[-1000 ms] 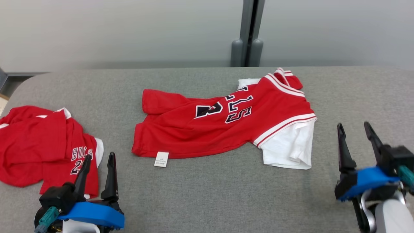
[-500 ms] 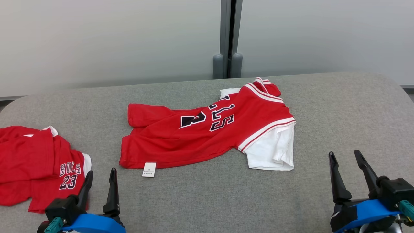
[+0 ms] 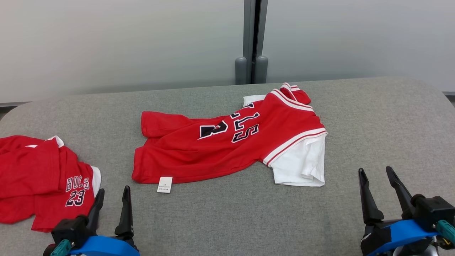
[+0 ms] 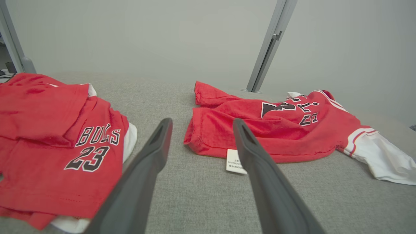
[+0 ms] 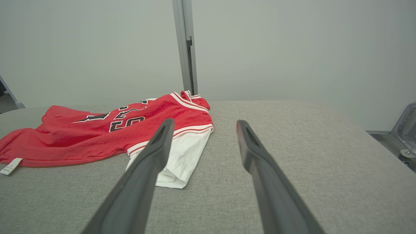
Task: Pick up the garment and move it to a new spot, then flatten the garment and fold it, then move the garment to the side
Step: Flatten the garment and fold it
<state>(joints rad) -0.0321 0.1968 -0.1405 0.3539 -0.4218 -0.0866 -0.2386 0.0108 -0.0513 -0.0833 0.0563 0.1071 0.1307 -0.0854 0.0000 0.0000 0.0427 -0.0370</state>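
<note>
The garment (image 3: 227, 145), a red jersey with black lettering and a white sleeve, lies crumpled across the middle of the grey table; it also appears in the left wrist view (image 4: 279, 130) and the right wrist view (image 5: 97, 136). A white label (image 3: 165, 184) sticks out at its near left hem. My left gripper (image 3: 113, 190) is open near the table's front left, short of the jersey's hem (image 4: 202, 122). My right gripper (image 3: 375, 170) is open at the front right, beside the white sleeve and apart from it (image 5: 205, 122). Neither holds anything.
A second red jersey marked 23 (image 3: 39, 177) lies bunched at the table's left end, just left of my left gripper (image 4: 48, 130). The grey padded table (image 3: 373, 117) has rounded far corners. A grey post (image 3: 251, 42) stands against the pale wall behind.
The head camera has shifted, so the whole picture sits differently. Both garments lie as before. Both grippers stay open and now sit lower in the picture.
</note>
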